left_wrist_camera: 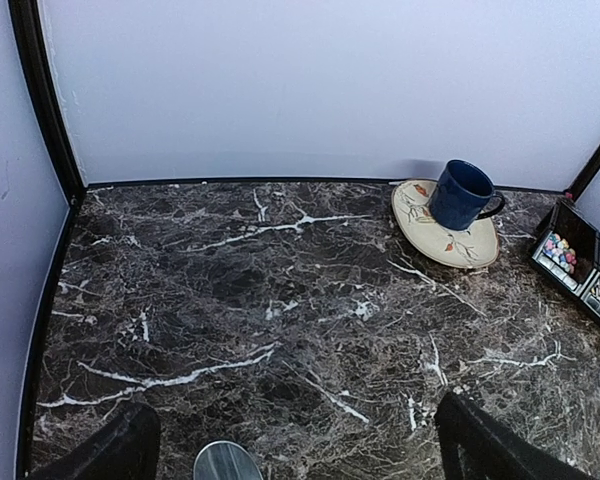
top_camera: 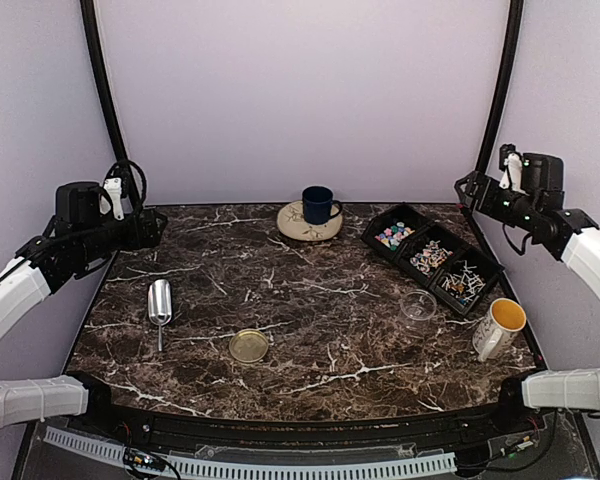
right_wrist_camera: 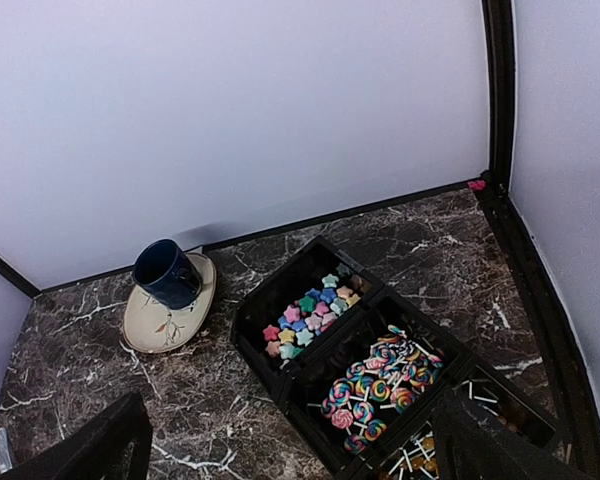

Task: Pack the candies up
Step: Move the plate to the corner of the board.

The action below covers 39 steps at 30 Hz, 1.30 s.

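- Black tray [right_wrist_camera: 275, 283], at the far right of the table [top_camera: 310, 300], holds the candies [right_wrist_camera: 375, 380]; we see its long axis running diagonally, far-left to near-right.
- Our right gripper [right_wrist_camera: 290, 430], jaws wide and empty, hangs nearest; the candies lie just ahead and below.
- Our left gripper [left_wrist_camera: 300, 440], equally wide and empty, sits well apart across the table.

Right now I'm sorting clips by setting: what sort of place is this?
Probably a lab booth: plain pale walls enclose a marbled table, with a left arm and right arm mounted at its near edge.
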{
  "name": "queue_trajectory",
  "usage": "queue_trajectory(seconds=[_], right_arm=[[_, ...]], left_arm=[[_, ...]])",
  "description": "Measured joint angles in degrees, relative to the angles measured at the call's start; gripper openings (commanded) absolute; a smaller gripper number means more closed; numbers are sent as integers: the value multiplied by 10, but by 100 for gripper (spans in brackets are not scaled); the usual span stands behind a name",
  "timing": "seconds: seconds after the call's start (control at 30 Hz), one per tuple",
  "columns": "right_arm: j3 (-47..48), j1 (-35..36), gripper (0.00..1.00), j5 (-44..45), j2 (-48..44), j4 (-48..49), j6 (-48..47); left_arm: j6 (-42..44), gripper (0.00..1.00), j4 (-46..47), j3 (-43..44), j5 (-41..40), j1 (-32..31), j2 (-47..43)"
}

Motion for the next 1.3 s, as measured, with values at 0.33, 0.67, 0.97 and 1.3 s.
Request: queue_trajectory(seconds=[0.33, 0.67, 0.97, 1.3], right_arm=[[41, 12, 99, 53, 107, -17, 48], [48, 44, 96, 155, 225, -20, 119], [50, 76, 96, 230, 276, -29, 195], [65, 77, 92, 283, 370, -59, 263]], left_arm=[[-8, 99, -8, -7, 35, 2, 0], [-8, 99, -13, -10, 36, 3, 0], [-8, 99, -18, -10, 36, 3, 3], [-10, 99, -19, -10, 35, 3, 15]])
